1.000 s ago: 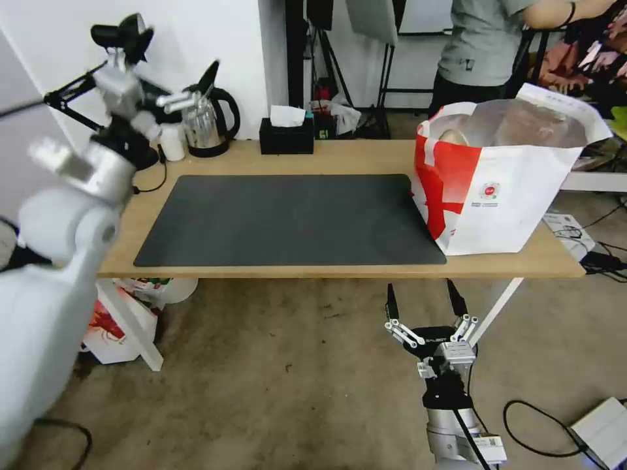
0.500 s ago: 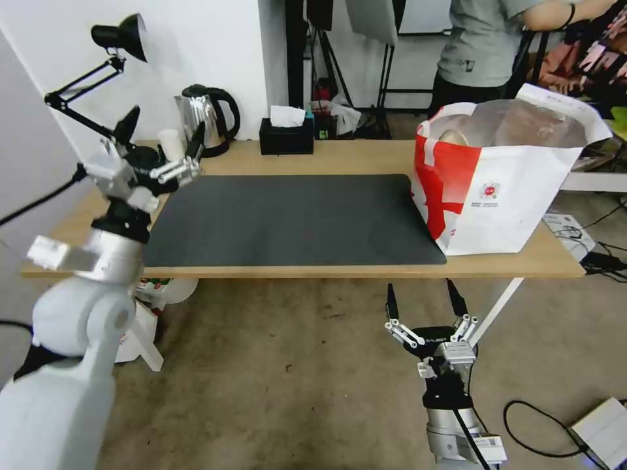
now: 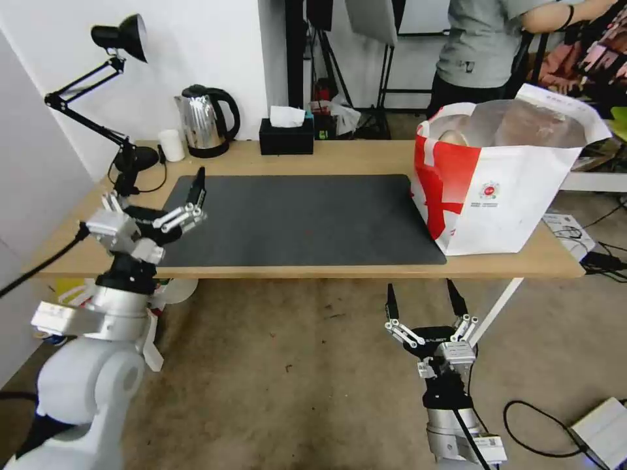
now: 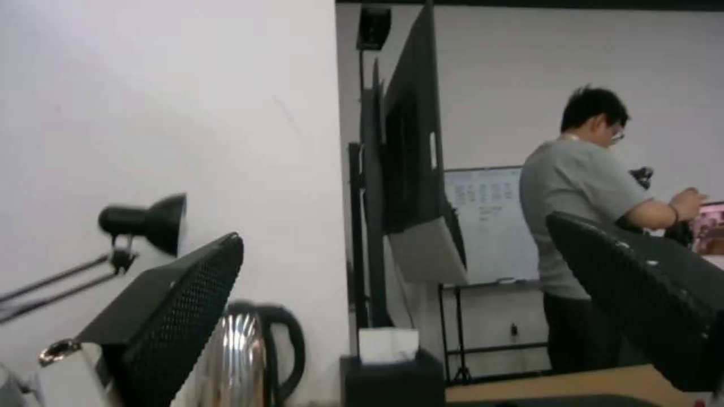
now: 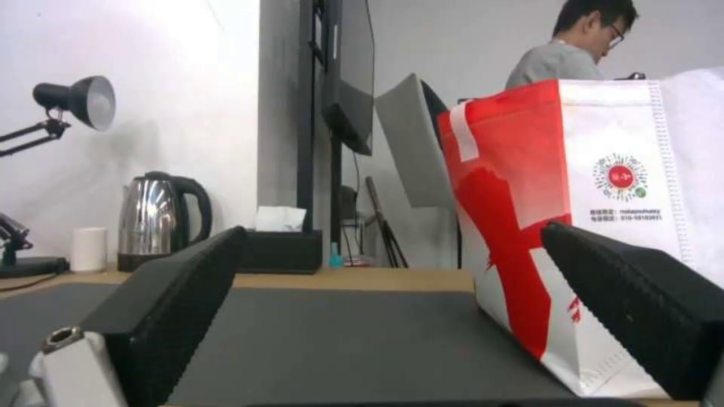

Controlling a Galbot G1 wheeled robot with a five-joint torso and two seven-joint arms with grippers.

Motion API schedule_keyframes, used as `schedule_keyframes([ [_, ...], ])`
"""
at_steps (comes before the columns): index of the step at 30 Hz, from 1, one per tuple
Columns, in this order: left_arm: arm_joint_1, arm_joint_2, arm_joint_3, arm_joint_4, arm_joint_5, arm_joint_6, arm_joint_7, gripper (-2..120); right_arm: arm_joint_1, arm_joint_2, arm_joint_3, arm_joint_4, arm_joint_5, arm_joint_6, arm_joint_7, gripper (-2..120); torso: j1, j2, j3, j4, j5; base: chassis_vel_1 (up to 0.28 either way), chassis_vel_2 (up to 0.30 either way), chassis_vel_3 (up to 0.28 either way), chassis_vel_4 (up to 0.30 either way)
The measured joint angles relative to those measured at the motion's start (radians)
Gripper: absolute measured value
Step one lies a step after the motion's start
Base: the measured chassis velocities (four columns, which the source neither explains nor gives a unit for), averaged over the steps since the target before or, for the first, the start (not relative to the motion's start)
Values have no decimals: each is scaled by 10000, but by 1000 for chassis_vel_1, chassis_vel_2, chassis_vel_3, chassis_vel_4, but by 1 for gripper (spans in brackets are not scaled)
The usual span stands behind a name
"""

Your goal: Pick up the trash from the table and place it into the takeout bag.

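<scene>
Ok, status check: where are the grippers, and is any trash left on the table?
Left gripper open, empty, over the table's left end. Right gripper open, parked below the front edge. Beige bowl in takeout bag. Mat bare.

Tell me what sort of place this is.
Probably an office or lab set up for robot trials. A desk-like table holds a desk lamp, a kettle and a takeout bag; a whiteboard stands behind, and cables trail on the floor.
</scene>
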State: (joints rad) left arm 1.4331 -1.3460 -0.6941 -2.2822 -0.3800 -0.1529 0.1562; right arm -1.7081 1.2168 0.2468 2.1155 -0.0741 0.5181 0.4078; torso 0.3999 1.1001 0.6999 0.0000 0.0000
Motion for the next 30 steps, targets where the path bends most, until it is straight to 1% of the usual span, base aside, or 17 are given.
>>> schedule_keyframes([
  [3, 282, -402, 215, 203, 382, -324, -9, 100, 0, 0, 0, 0, 0, 0, 0, 100, 0, 0, 0, -1, 0, 0, 0, 0, 0],
  [4, 282, -402, 215, 203, 382, -324, -9, 100, 0, 0, 0, 0, 0, 0, 0, 100, 0, 0, 0, -1, 0, 0, 0, 0, 0],
  [8, 712, -965, 459, 580, 758, -915, -7, 100, 0, 0, 0, 0, 0, 0, 0, 100, 1, 0, 0, -1, 0, 0, 0, 0, 0],
  [9, 712, -965, 459, 580, 758, -915, -7, 100, 0, 0, 0, 0, 0, 0, 0, 100, 1, 0, 0, -1, 0, 0, 0, 0, 0],
  [13, 1157, -1371, 622, 670, 953, -1293, 10, 100, 0, 0, 0, 0, 0, 0, 0, 100, 0, 0, 0, -1, 2, 0, 0, 0, 0],
  [14, 1157, -1371, 622, 670, 953, -1293, 10, 100, 0, 0, 0, 0, 0, 0, 0, 100, 0, 0, 0, -1, 2, 0, 0, 0, 0],
  [17, 1507, -1627, 627, 462, 1045, -1436, 28, 100, 0, 0, -1, 0, 0, 0, 0, 100, 0, 0, 0, -1, 2, 0, 0, 0, 0],
  [21, 1869, -1789, 622, 330, 1232, -1652, 86, 100, 0, 0, 0, 0, 0, 0, 0, 100, 2, 0, 0, 0, 1, 0, 0, 0, 0],
  [30, 2361, -1910, 534, 501, 1289, -2112, 682, 100, 0, 0, 0, 0, 0, 0, 0, 100, 2, 0, 0, 0, 0, 0, 0, 0, 0],
])
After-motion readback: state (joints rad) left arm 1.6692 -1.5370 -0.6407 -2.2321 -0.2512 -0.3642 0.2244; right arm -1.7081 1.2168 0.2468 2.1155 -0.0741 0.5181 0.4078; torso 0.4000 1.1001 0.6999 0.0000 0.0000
